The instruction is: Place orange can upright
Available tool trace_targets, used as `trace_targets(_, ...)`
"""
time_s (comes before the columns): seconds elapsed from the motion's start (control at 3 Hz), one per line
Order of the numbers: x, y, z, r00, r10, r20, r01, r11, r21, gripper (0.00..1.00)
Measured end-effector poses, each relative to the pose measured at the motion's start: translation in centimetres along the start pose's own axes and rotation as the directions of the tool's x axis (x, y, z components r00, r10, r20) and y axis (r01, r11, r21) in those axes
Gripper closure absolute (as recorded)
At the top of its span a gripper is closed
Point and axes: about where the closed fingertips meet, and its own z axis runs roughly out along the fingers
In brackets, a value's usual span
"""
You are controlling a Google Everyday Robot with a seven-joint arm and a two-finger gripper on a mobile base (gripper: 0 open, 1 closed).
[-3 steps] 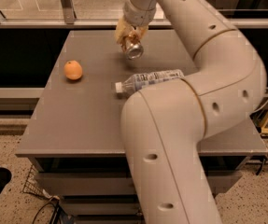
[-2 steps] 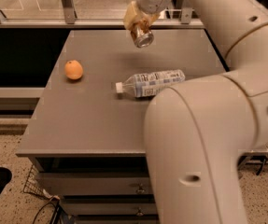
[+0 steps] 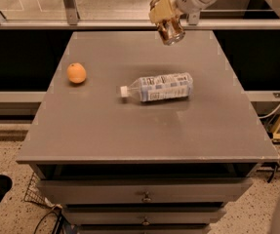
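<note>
Three things matter to me at this moment: the two-finger gripper [image 3: 165, 17], the small aluminium orange can [image 3: 172, 31] with shiny silver ends, and the flat grey table top [image 3: 130, 130] below them. The gripper is at the top of the camera view, over the far part of the table and right of the middle. Its pale yellowish fingers are closed on the upper part of the orange can. The can hangs in the air, clearly above the surface, and it is tilted: its silver lower end does not point straight down.

On the table a clear plastic water bottle [image 3: 161, 87] lies on its side near the middle, with its white cap to the left. A round orange fruit [image 3: 76, 73] rests well apart from it, on the left side.

I judge that the lifting is done and the setting down is not yet done. The first danger is the tilt. If I release the can like this, it meets the table on its rim, falls over and rolls, because it is round and light. The second is height: a release from the air makes it bounce. The third is the place, since the far edge is near and a rolling can may leave the table there. If I descend closer to the middle, the can may strike the bottle. Also, the fingers may drag the can over when they part.
</note>
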Motion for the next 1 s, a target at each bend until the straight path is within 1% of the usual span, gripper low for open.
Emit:
trace_targets(0.33, 2.4, 0.5, 0.3, 0.991, -0.060, 0.116, 0.065, 0.9968, -0.046, 1.00)
trace_targets(0.67, 2.0, -0.7, 0.4, 0.958, -0.056, 0.282, 0.079, 0.9943, -0.071, 1.00)
trace_targets(1.0, 1.0, -1.2, -0.6, 0.905, -0.094, 0.414, 0.146, 0.9845, -0.097, 1.00)
